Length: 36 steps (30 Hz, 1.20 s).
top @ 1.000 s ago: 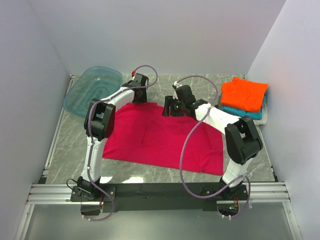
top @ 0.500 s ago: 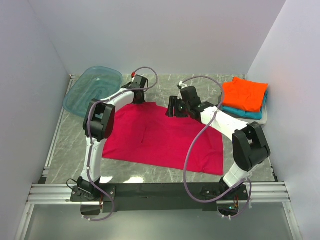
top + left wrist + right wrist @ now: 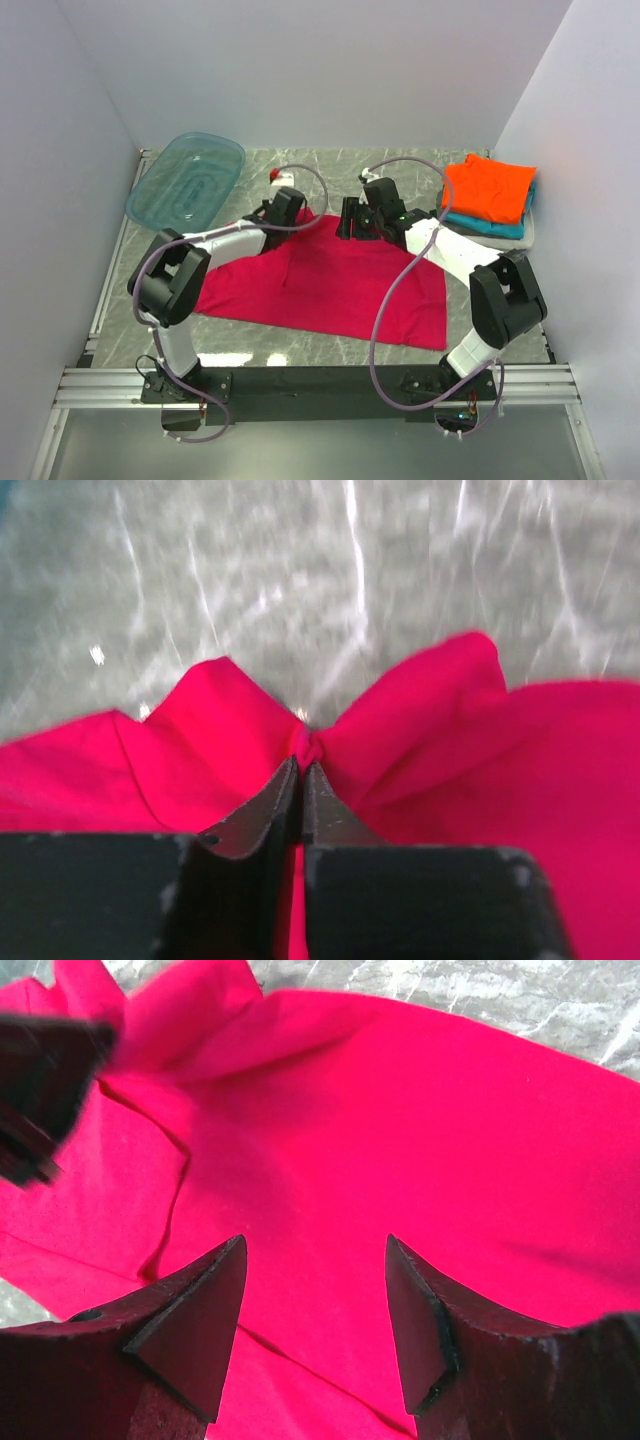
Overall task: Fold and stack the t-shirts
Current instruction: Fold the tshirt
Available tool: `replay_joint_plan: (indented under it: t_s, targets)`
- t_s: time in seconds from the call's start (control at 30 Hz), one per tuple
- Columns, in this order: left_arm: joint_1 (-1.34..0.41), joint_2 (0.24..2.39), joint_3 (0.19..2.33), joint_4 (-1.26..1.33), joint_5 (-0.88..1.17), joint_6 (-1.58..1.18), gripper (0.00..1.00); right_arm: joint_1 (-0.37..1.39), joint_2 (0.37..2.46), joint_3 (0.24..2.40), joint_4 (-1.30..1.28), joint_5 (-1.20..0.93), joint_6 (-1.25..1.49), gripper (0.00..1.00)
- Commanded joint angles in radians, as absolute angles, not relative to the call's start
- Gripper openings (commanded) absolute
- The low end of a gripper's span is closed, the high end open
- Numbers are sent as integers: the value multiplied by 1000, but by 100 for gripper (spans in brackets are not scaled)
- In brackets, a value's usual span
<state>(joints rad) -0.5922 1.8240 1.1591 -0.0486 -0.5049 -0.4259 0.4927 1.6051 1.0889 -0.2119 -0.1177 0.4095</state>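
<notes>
Your left-wrist view shows what overhead hides: the left tool [image 3: 302, 768] pinches a bunched edge of the crimson t-shirt [image 3: 430, 730]. Your right tool [image 3: 315, 1305] stands wide above it.

Left arm: elbow has dropped low and swung out to the left.
Left pincer [image 3: 288, 215]: has drawn back from the far edge, pinched tight on cloth.
Crimson t-shirt [image 3: 330, 280]: far-left corner now dragged inward and bunched.

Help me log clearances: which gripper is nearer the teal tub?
Left. Left gripper pinches the crimson shirt's far edge near the tub; right gripper hangs open over the shirt, farther off.
</notes>
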Motion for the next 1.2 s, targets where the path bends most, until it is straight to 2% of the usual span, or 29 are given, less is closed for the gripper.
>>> replay_joint_plan:
  t_s: [0.0, 0.03, 0.07, 0.13, 0.17, 0.33, 0.47, 0.6, 0.8, 1.17]
  targets:
    - [-618, 1783, 1091, -52, -597, -463, 14, 486, 1559, 1083, -199, -97, 397, 64]
    - [-623, 1769, 1075, -61, -598, -477, 18, 486, 1555, 1078, -196, -94, 396, 64]
    - [-626, 1726, 1059, -61, -586, -495, 28, 486, 1551, 1071, -196, -87, 394, 64]
    - [-626, 1683, 1029, -67, -562, -511, 40, 486, 1539, 1066, -202, -72, 388, 64]
    - [-626, 1651, 1037, -78, -546, -520, 49, 486, 1537, 1063, -206, -68, 387, 64]
    - [-609, 1650, 1192, -143, -503, -515, 63, 482, 1525, 1058, -206, -64, 383, 64]
    - [-551, 1761, 1330, -170, -500, -531, 64, 482, 1509, 1043, -206, -67, 382, 64]
    - [-431, 1906, 1498, -199, -372, -555, 65, 477, 1497, 1023, -204, -58, 377, 64]
    - [-396, 2149, 1738, -345, -314, -532, 64, 476, 1499, 997, -187, -64, 379, 64]
    - [-336, 2109, 1563, -285, -365, -597, 67, 471, 1543, 983, -160, -107, 387, 64]
